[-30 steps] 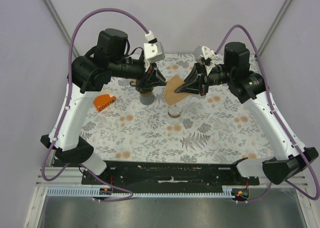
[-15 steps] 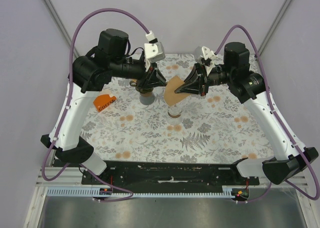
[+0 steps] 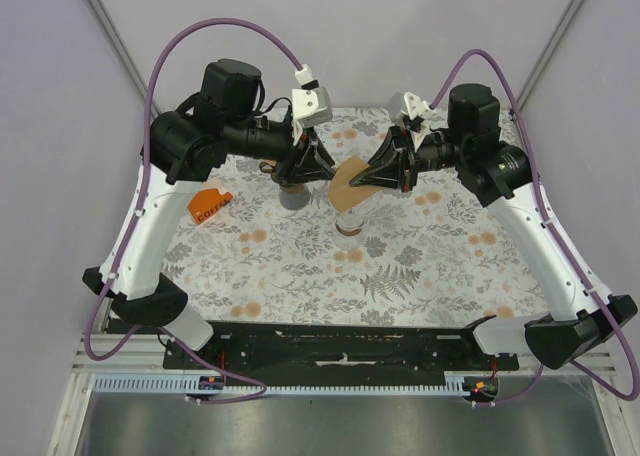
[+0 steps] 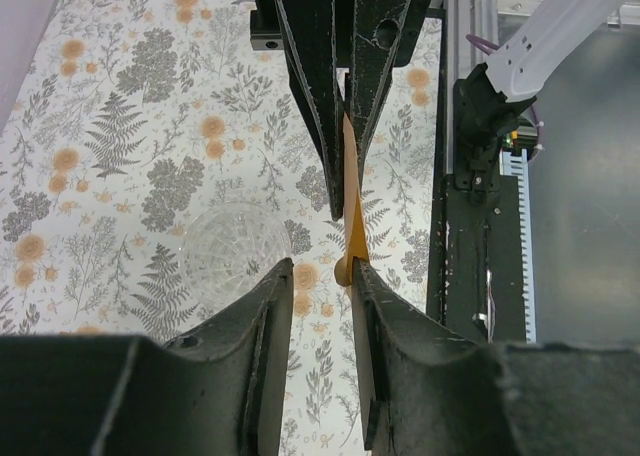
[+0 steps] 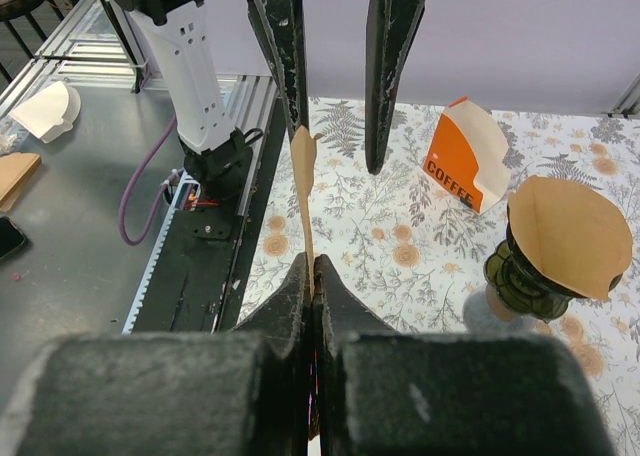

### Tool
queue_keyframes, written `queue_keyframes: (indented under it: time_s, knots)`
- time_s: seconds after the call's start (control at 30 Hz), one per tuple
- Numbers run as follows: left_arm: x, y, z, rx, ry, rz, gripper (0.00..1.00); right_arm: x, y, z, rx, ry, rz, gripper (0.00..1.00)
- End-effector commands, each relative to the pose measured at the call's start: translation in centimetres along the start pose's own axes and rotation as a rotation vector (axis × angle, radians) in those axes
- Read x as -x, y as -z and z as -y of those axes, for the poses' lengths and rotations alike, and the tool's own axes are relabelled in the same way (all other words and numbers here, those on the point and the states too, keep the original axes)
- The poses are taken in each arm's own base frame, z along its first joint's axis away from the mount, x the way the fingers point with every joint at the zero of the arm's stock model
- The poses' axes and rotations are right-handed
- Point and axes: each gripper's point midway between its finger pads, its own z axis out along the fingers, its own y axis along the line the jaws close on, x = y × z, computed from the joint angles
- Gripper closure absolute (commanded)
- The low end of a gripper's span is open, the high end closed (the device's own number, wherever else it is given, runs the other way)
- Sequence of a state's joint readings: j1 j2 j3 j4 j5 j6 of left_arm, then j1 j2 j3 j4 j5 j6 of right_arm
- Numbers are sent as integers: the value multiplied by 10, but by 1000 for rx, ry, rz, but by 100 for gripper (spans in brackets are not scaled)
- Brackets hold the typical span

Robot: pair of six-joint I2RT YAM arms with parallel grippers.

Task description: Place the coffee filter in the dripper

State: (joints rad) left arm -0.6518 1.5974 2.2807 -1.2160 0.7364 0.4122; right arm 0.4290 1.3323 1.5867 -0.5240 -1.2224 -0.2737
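Filter (image 3: 349, 183) pinched edge-on in clenched right gripper (image 5: 312, 268), left gripper (image 4: 320, 268) parted astride its other edge, dripper (image 3: 349, 222) just at 6 o'clock beneath in top view; we would spread the cone open, then lower it centred.

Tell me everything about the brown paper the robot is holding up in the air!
It is a brown paper coffee filter, thin, flat and fan-shaped with a rounded edge. It is held in the air above the flowery table, near the clear glass dripper. The right pincer is shut on one edge. The opposite edge sits between the open jaws of the left pincer, close to one finger; I cannot tell if it touches.
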Motion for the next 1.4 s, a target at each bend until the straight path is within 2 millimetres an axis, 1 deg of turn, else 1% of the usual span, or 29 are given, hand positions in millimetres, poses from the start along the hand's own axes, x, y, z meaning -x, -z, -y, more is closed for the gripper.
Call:
queue_keyframes:
  time_s: [0.0, 0.07, 0.2, 0.33, 0.4, 0.47, 0.53, 0.7, 0.77, 0.83, 0.87, 0.9, 0.93, 0.97, 1.0, 1.03, 1.07, 1.1, 1.13, 1.17, 1.27, 1.3, 1.37]
  knots:
    - [7, -2, 1, -17, -2, 31, 63, 18, 3, -6, 5, 51, 19, 100]
    - [9, -3, 2, -24, 0, 39, 62, 18, 3, -6, 3, 51, 18, 100]
    - [8, -7, 6, -61, 16, 43, 56, 17, 3, -5, -1, 48, 17, 100]
    - [3, -13, 4, -66, 29, 35, 54, 18, 2, -3, 1, 47, 17, 100]
    - [2, -14, 0, -47, 29, 29, 56, 19, 1, -3, 10, 45, 19, 100]
    - [2, -15, -7, -10, 30, 24, 60, 20, 1, -4, 20, 47, 22, 100]
    - [3, -14, -12, 11, 28, 26, 61, 19, 0, -5, 34, 41, 24, 100]
    - [5, -19, -2, -57, 52, 44, 62, 16, -2, 3, 23, 23, 16, 100]
    - [4, -21, 0, -69, 66, 44, 67, 16, -3, 9, 10, 16, 13, 100]
    - [1, -23, -1, -72, 82, 43, 81, 17, -4, 13, -2, 18, 12, 99]
    - [1, -24, 0, -75, 93, 43, 90, 18, -4, 15, -11, 17, 10, 90]
    - [0, -25, 0, -77, 107, 42, 98, 18, -4, 18, -27, 19, 7, 86]
    - [0, -26, 0, -75, 118, 44, 98, 17, -3, 24, -50, 18, 2, 80]
    - [1, -25, 0, -74, 129, 47, 98, 18, -3, 28, -82, 17, -4, 70]
    - [0, -26, -2, -60, 148, 47, 98, 17, -1, 38, -139, 16, -15, 62]
    - [2, -27, -6, -33, 170, 51, 98, 15, 3, 51, -223, 8, -33, 51]
    - [2, -26, -13, 12, 188, 50, 98, 14, 7, 62, -291, -3, -42, 44]
    - [4, -24, -22, 67, 209, 56, 98, 15, 15, 79, -409, -13, -54, 38]
    - [4, -22, -32, 137, 228, 57, 98, 15, 22, 91, -498, -33, -57, 34]
    - [5, -18, -43, 208, 251, 61, 98, 16, 30, 100, -576, -43, -54, 33]
    - [5, -6, -76, 416, 330, 78, 98, 28, 46, 113, -728, -71, 13, 32]
    - [7, -4, -83, 462, 363, 92, 98, 35, 55, 119, -802, -73, 51, 32]
    - [7, -1, -92, 522, 411, 109, 98, 43, 65, 121, -908, -93, 114, 34]
